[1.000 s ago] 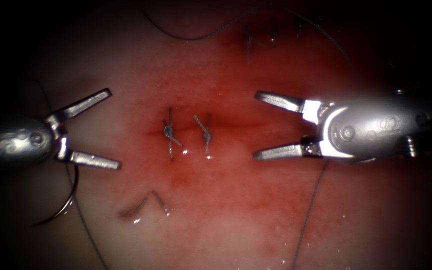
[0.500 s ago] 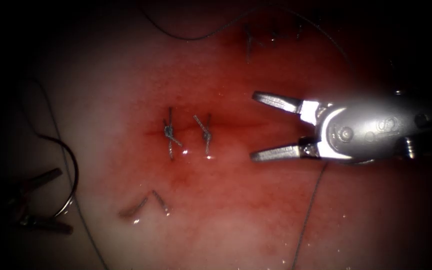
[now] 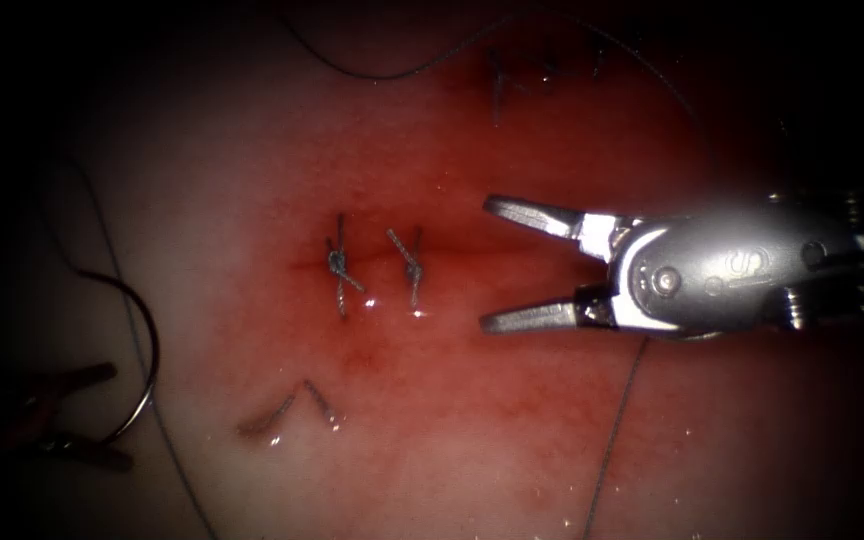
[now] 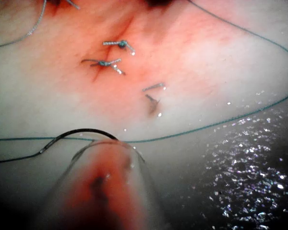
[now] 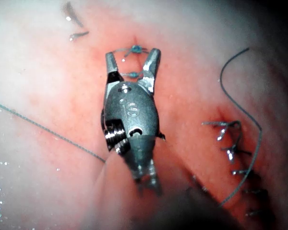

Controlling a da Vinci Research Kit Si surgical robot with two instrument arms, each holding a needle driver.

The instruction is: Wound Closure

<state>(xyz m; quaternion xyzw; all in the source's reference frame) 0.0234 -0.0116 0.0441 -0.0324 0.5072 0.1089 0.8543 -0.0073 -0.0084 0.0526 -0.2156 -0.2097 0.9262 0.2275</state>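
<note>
The tissue (image 3: 432, 420) has a short cut (image 3: 472, 245) with two knotted stitches (image 3: 337, 265) (image 3: 412, 265) across it. My right tool (image 3: 484, 266) is open and holds nothing, its jaws spread over the unstitched part of the cut just right of the stitches. It appears again as the right tool (image 5: 132, 61) with the stitches (image 5: 134, 49) between its tips. The curved needle (image 3: 149, 345) lies free on the tissue far left of the cut, not in the tissue, also seen as the needle (image 4: 81, 130). My left tool (image 3: 120, 416) is open and empty, its tips by the needle's lower end.
Thread (image 3: 132, 320) runs from the needle down the left side. More thread (image 3: 617, 430) trails below the right tool, and a loop of thread (image 3: 382, 75) lies at the top. Cut ends of thread (image 3: 287, 410) lie below the stitches. Another sutured cut (image 5: 230, 143) sits nearby.
The left tool drew back from the middle left down to the far left, staying open and uncovering the needle. The right tool shifted a little left toward the stitches.
</note>
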